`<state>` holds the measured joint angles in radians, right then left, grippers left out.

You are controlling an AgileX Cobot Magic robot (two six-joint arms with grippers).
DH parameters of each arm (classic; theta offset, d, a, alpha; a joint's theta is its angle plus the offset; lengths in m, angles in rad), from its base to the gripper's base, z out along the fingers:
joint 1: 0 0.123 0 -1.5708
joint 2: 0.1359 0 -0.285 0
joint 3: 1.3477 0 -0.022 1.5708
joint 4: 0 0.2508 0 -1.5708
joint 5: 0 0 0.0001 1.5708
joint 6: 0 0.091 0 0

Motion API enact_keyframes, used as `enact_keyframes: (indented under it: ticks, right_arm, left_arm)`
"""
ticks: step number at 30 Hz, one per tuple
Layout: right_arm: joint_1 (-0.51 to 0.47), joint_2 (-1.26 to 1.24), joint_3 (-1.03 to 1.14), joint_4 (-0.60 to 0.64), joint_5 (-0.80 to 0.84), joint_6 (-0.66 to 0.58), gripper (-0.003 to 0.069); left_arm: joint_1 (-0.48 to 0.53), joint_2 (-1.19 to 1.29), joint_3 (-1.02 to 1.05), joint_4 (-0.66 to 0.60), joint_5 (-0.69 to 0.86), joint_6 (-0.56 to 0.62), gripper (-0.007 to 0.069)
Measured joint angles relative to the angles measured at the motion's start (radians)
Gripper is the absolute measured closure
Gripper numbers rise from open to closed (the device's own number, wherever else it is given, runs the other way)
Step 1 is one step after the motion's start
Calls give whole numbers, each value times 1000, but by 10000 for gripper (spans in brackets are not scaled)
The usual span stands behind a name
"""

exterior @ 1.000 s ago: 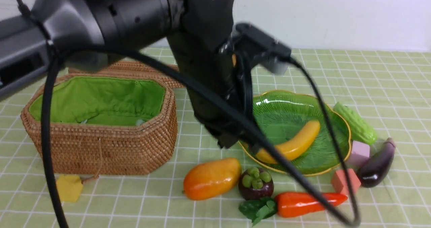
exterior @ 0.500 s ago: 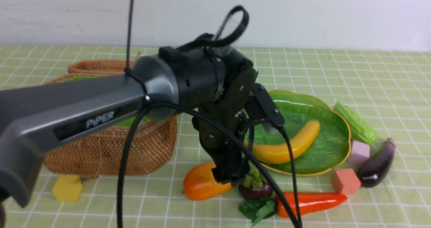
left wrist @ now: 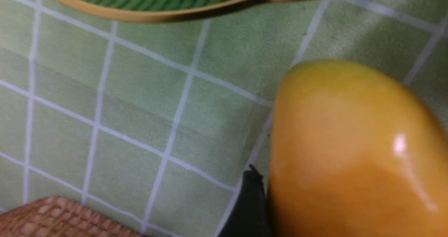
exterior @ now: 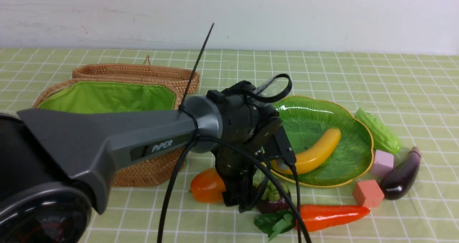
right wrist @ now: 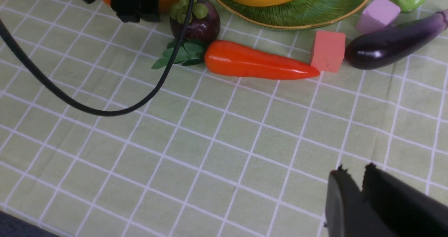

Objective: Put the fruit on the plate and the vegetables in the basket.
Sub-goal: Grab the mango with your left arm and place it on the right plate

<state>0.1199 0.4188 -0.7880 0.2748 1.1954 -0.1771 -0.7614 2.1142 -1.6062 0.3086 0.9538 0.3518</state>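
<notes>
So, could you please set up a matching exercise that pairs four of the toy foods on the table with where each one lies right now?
Things:
1. banana
2. mango
3. carrot
4. eggplant

Places:
A. in front of the plate, leaves by the mangosteen
B. on the plate
C. right of the plate, beside the salmon cube
D. under the left tool, between the basket and the mangosteen

Pairs: 1-B, 2-D, 3-A, 4-C
</notes>
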Motion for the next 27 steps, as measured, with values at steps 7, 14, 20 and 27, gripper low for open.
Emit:
enact_keyframes:
  ticks: [7,14,20,27]
  right_arm:
    - [0,0,0,1,0,0,571]
    - [0,0,0,1,-1,0,569]
    - [0,0,0,3,-13,0,568]
    - [0,0,0,5,-24,0,568]
  left_arm:
    - [0,2,-1,1,73,-2,67]
    - [0,-63,-80,-7,160,-6,67]
    - [0,-147,-247,-68,168,-55,67]
    - [0,-93,-299,-207,-178,-52,67]
